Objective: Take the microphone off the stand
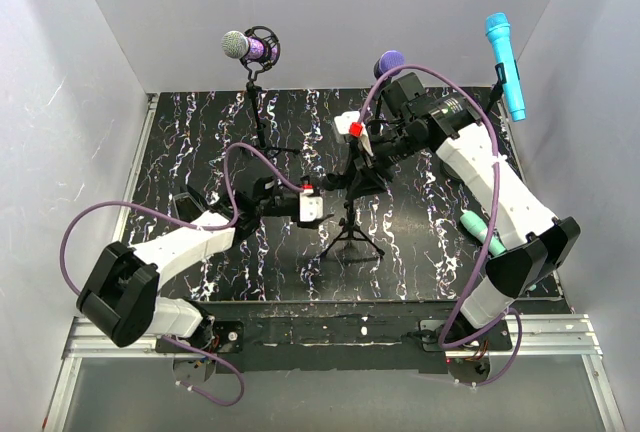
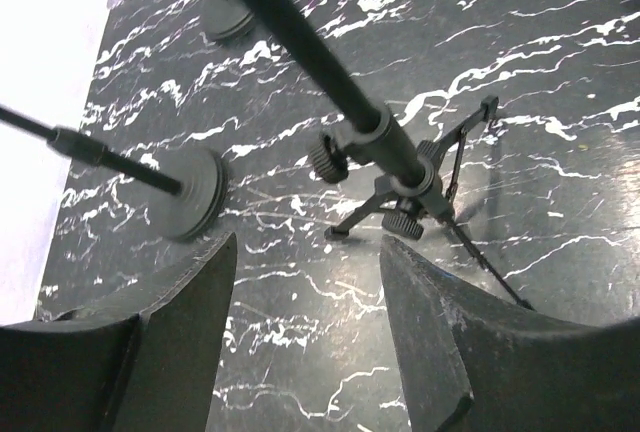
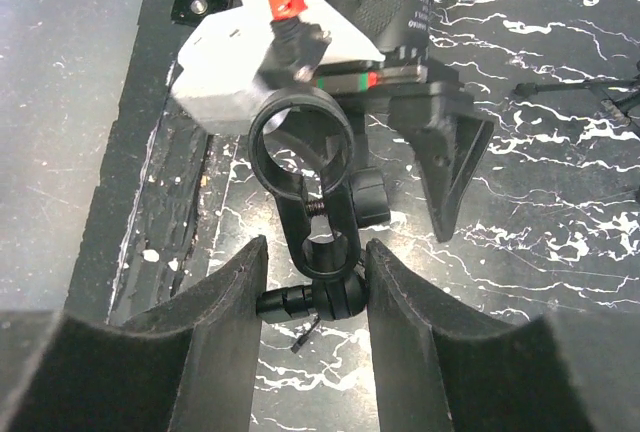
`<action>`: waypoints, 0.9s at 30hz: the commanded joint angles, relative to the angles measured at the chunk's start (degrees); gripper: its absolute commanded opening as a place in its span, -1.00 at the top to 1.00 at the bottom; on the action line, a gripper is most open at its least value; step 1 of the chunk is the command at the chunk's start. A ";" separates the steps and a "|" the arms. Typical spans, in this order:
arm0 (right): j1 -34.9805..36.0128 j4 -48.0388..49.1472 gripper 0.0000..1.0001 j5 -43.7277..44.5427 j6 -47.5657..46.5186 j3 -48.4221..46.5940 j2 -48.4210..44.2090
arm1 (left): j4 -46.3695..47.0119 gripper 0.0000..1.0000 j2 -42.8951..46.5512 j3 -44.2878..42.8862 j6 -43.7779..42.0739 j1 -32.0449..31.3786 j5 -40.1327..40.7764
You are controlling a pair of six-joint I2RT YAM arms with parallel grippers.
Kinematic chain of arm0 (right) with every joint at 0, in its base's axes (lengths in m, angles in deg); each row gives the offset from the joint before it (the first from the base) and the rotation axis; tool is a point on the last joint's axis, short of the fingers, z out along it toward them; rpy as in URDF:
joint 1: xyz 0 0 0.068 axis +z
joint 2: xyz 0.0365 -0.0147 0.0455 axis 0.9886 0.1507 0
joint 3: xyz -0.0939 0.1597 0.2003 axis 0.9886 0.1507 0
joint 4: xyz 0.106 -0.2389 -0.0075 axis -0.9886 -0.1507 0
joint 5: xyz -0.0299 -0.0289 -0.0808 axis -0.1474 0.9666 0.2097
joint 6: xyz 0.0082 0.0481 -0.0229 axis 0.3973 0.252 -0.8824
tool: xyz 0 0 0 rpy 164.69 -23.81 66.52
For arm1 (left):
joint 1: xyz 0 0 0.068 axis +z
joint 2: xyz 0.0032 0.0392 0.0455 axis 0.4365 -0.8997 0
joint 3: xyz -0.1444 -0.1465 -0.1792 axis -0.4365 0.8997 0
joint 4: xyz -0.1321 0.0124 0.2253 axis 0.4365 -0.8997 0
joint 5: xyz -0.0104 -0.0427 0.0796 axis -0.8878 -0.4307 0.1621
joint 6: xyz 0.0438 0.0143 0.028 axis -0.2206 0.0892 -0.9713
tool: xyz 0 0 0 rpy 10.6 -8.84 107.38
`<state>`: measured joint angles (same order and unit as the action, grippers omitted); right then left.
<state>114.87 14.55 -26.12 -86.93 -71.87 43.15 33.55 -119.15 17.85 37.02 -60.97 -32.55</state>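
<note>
Near one tripod stand stood two round-based stands; the right gripper clamped the tripod's clip, the left gripper gaped near its pole.

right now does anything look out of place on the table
Yes. A teal microphone lies flat on the table beside the right arm, not on any stand. The clip on the centre tripod stand is an empty ring, pinched by the right gripper.
</note>
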 commanded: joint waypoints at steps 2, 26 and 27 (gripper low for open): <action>1.35 -0.76 0.97 -1.36 1.72 -4.19 -0.55 | 1.39 -0.16 0.02 -2.04 -3.09 -2.61 -2.89; 6.45 21.71 0.60 15.24 25.17 6.14 -6.42 | -29.38 -0.28 34.74 6.92 17.83 -3.32 22.59; 6.45 23.04 0.63 15.69 25.10 8.26 -7.40 | -28.59 -0.28 34.83 7.45 17.65 -3.32 22.77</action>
<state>120.84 24.58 -18.69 -76.18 -72.60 42.51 6.42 -85.27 23.30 51.32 -63.99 -14.06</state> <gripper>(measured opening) 0.479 0.637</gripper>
